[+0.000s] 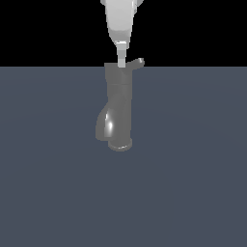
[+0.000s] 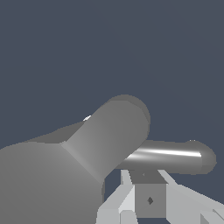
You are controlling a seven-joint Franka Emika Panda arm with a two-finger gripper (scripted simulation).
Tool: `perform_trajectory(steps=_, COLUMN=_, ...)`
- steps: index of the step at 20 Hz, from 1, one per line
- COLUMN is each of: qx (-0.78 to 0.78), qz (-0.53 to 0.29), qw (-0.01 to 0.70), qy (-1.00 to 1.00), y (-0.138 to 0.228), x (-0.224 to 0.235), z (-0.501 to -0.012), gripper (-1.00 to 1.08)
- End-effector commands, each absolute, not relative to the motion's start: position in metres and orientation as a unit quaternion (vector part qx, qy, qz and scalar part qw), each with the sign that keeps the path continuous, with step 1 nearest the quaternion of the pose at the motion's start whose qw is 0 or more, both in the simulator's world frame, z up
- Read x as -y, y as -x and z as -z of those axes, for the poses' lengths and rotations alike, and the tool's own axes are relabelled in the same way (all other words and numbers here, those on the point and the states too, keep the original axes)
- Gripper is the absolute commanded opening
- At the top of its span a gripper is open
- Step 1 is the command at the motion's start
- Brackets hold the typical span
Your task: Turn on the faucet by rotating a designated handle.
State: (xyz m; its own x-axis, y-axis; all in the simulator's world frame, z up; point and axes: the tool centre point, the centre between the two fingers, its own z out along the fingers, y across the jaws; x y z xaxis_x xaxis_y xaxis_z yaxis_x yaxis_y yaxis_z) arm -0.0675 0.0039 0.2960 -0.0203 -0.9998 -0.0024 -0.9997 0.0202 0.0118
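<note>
1 pincer (image 1: 121,61) hangs over faucet (image 1: 117,108), beside handle (image 1: 137,63).

From the exterior view I lose most of the arm (image 1: 119,17) past the top edge, so only its lower tapered part reaches me. The end effector (image 1: 121,61) shows as one narrow white piece in front of the faucet (image 1: 118,103) cap, and I cannot tell how its jaws stand. The handle (image 1: 137,63) is too small there to judge contact. In the wrist view, the faucet (image 2: 48,179) body is cut by the frame edges, the fingers (image 2: 148,199) run off the edge too, and they cover part of the handle (image 2: 170,156).
</note>
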Motion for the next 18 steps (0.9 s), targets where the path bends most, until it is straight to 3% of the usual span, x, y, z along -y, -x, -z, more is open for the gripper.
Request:
perform_trajectory(steps=1, qx=0.744, qz=0.000, qw=0.000, qy=-0.669, y=0.059, x=0.052, z=-0.296, gripper=-1.00)
perform_trajectory(steps=2, qx=0.744, qz=0.000, qw=0.000, qy=-0.669, y=0.059, x=0.052, z=-0.296, gripper=-1.00)
perform_trajectory(steps=3, qx=0.715, qz=0.006, qw=0.001, qy=-0.699, y=0.063, x=0.003, z=-0.296, gripper=-1.00)
perform_trajectory(steps=18, qx=0.733, qz=0.002, qw=0.000, qy=-0.680, y=0.020, x=0.046, z=-0.296, gripper=-1.00)
